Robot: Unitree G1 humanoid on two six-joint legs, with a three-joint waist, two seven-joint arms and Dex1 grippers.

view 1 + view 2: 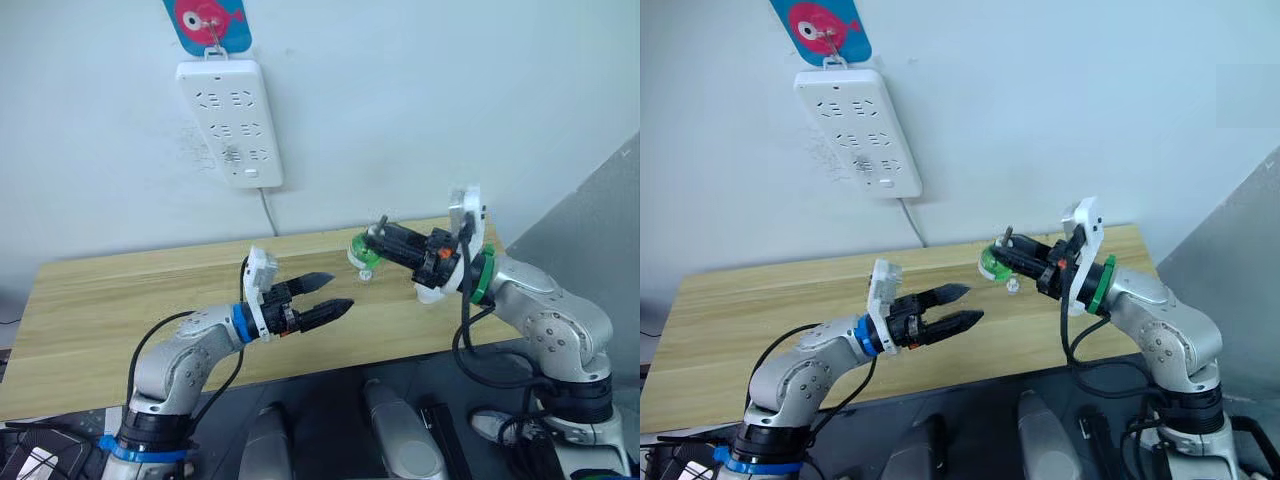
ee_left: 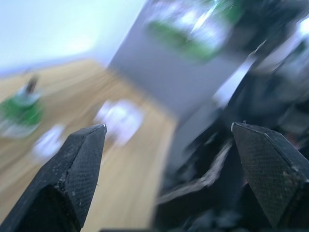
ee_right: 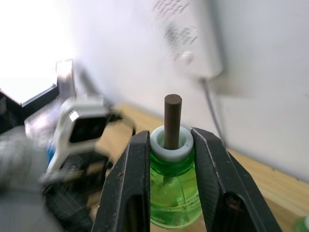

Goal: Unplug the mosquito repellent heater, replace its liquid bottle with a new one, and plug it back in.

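While the right claw (image 3: 166,179) pinches a green liquid bottle (image 3: 170,186) by its neck above the worktop (image 1: 120,300), the left claw (image 1: 328,296) gapes wide nearby, holding nothing.

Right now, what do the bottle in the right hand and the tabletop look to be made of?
The liquid bottle looks like clear green plastic, glossy, see-through to the liquid, with a white plastic collar and a matte dark wick, possibly a fibre rod. The right hand clamps its neck. The tabletop looks like pale wood or wood-grain laminate, with a satin finish.
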